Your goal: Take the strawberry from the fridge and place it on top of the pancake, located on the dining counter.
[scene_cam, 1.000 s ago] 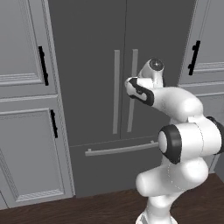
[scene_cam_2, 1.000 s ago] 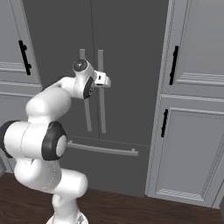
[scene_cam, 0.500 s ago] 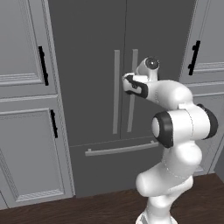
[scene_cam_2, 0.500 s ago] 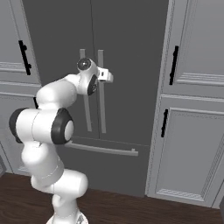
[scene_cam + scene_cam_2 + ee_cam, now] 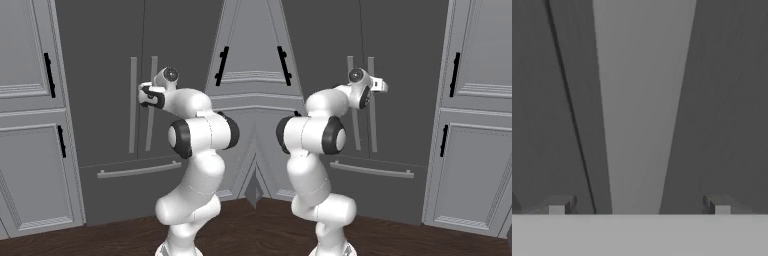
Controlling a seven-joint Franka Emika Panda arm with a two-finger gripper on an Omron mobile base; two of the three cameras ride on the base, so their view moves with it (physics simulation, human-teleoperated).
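Closer now, the end effector [image 5: 639, 207] reaches the tall dark grey fridge [image 5: 105, 60], fingers spread wide around its right-hand grey bar handle [image 5: 643, 100].

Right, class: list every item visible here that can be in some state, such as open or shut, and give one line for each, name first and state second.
Tall dark grey two-door fridge: both doors shut.
Fridge's bottom drawer: shut.
Right door's long grey vertical bar handle: not gripped, centred between the fingertips.
Robot's two-finger gripper: open, at the handle.
Light grey panelled cabinets with black handles: doors shut.
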